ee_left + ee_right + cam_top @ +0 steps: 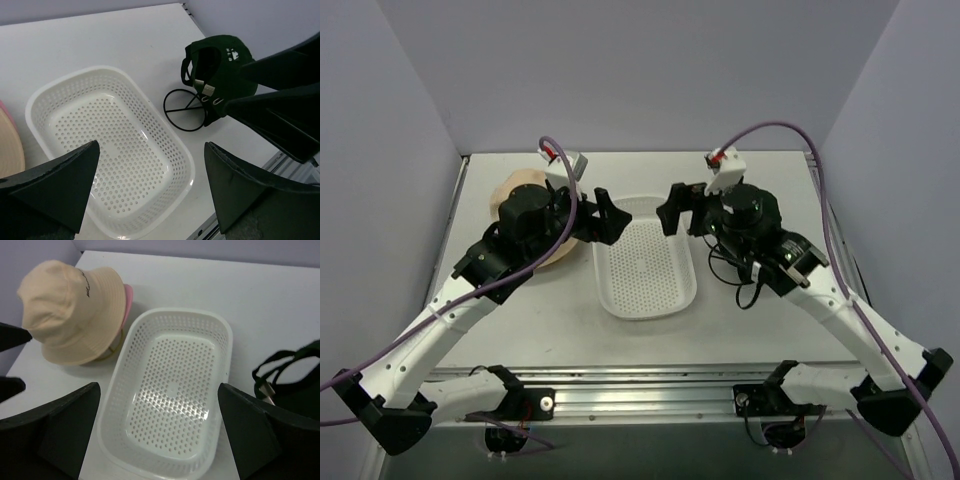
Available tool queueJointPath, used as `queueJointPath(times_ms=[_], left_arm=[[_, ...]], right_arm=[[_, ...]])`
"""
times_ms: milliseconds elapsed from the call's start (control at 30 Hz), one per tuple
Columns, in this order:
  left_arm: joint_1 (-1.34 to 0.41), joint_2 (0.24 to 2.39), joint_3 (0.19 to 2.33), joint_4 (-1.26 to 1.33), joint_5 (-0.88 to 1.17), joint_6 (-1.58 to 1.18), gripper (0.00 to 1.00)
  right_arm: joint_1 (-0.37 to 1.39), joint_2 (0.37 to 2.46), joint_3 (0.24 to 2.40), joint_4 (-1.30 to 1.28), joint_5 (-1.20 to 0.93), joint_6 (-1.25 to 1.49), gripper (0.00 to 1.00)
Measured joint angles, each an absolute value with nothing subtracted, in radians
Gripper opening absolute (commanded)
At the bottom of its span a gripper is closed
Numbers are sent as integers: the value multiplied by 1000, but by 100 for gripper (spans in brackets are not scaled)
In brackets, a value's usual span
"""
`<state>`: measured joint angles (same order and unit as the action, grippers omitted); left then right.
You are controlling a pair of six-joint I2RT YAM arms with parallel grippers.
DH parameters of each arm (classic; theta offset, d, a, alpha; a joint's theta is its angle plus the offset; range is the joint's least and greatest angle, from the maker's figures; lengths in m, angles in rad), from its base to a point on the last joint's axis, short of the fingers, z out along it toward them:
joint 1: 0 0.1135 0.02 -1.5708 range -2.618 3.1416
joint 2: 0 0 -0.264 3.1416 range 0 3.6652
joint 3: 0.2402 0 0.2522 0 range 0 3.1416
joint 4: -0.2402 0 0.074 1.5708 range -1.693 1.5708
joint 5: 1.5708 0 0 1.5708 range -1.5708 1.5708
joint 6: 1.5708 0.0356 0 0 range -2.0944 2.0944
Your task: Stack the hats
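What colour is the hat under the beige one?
Pink hat; clearest in right wrist view.

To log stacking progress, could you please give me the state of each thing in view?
beige bucket hat: upright, stacked on the pink hat.
pink hat: underneath, only its edge showing.
white perforated tray: empty.
dark green cap: alone on a stand, unstacked, right of the tray.
wire loop: flat, the base of the cap's stand.
left gripper: open, empty.
right gripper: open, empty.
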<state>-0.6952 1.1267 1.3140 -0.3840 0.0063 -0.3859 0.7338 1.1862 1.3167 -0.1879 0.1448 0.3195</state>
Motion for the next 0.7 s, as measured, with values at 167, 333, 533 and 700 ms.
queueJointPath(times_ms=[167,333,533,700], left_arm=[[-729,1111,1202,-329,-28,-385,94],[-805,1008,992,-203,-25,-373,94],[-884,879,934,-155,-117,-323,94],[-901,821,924,-91,-161,-298,94]], right_arm=[[734,979,1069,-141,200,324,100],[734,829,960,-105,229,335,100],[734,811,956,-69,241,336,100],[734,809,916,-58,239,334,100]])
